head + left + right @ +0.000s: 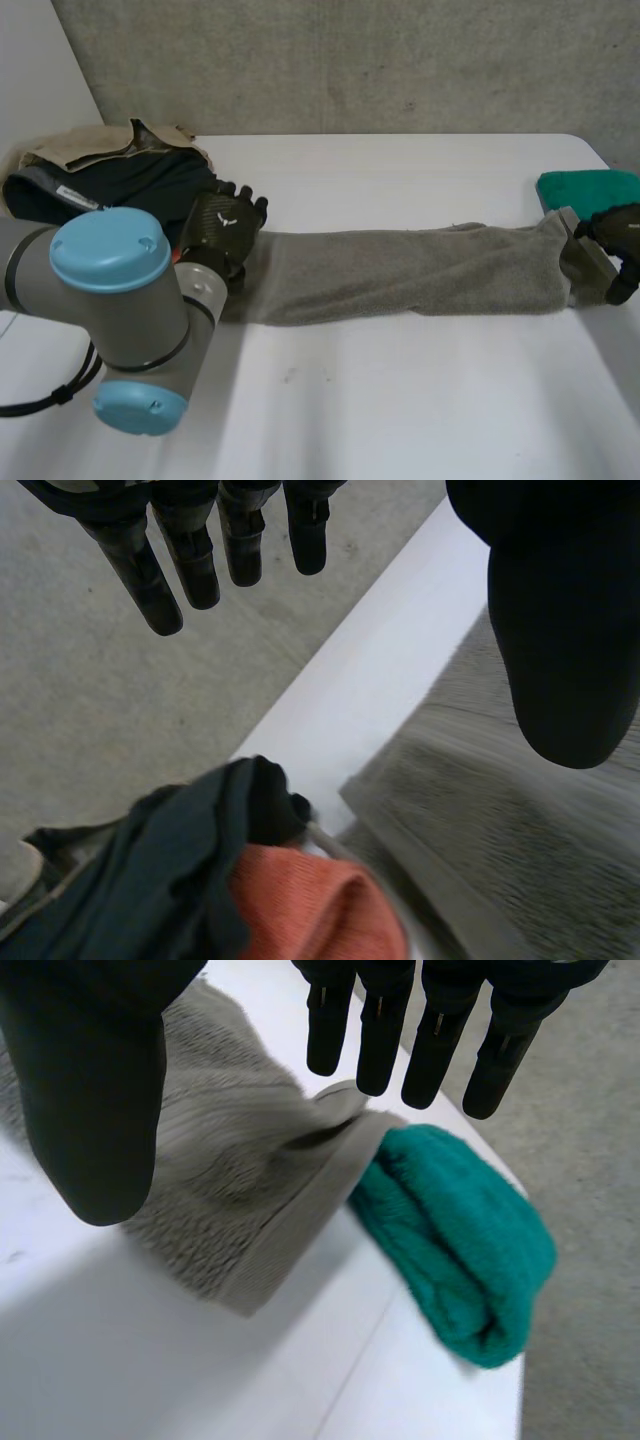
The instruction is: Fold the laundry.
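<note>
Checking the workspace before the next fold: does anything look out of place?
The folded green towel sits at the table corner and seems to hang slightly over its edge, so it might slip off. Otherwise nothing stands out.

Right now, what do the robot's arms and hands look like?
The left arm is thick grey cylinders with round light-blue caps. The left hand is black, weave-textured, with a small pale mark on its back. The right hand is black too.
</note>
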Available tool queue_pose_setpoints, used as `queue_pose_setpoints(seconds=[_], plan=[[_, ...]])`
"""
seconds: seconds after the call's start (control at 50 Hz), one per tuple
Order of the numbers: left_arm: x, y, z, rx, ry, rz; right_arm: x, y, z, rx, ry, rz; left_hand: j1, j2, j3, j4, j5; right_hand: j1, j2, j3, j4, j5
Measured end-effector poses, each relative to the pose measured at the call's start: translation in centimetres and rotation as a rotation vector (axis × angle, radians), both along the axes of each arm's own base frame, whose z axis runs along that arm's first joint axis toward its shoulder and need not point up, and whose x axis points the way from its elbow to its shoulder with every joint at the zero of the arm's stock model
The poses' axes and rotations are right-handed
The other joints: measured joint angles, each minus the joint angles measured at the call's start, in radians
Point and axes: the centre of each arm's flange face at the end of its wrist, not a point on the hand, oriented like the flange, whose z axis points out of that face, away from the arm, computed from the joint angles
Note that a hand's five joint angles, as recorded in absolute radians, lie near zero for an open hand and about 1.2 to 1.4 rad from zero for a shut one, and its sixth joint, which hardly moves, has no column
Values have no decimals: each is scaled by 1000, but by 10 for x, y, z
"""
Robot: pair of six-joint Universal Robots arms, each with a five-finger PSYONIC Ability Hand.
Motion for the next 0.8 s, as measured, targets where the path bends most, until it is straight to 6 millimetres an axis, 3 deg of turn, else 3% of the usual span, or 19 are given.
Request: queue_pose_setpoints(seconds=[0.18,0.24,0.3,0.34,0.44,0.56,0.64,0.7,0.8], plan=[[2,5,-8,42,30,-15,-13,-13,-39,-35,-21,35,0,0,0,0,0,49,48,45,46,39],[2,4,-8,42,31,-16,-15,-21,-50,-51,-14,34,0,0,0,0,0,238,231,219,216,205],[2,4,-7,38,33,-16,-18,-29,-56,-61,-4,23,0,0,0,0,0,688,718,689,684,665],[2,4,-6,36,34,-16,-20,-33,-57,-66,4,11,0,0,0,0,0,707,775,757,754,716],[4,6,-1,27,38,-16,-37,-42,-49,-93,55,-84,0,0,0,0,0,707,777,771,773,717],[9,13,6,18,45,-14,-67,-48,-24,-155,187,-241,0,0,0,0,0,707,777,771,774,717],[15,18,11,10,51,-8,-77,-49,-8,-198,299,-291,0,0,0,0,0,707,777,771,777,717],[20,19,13,4,55,2,-70,-49,3,-231,351,-283,0,0,0,0,0,707,777,771,778,718],[30,18,18,-8,64,29,-7,-42,29,-330,340,-154,0,0,0,0,0,707,777,776,778,725]])
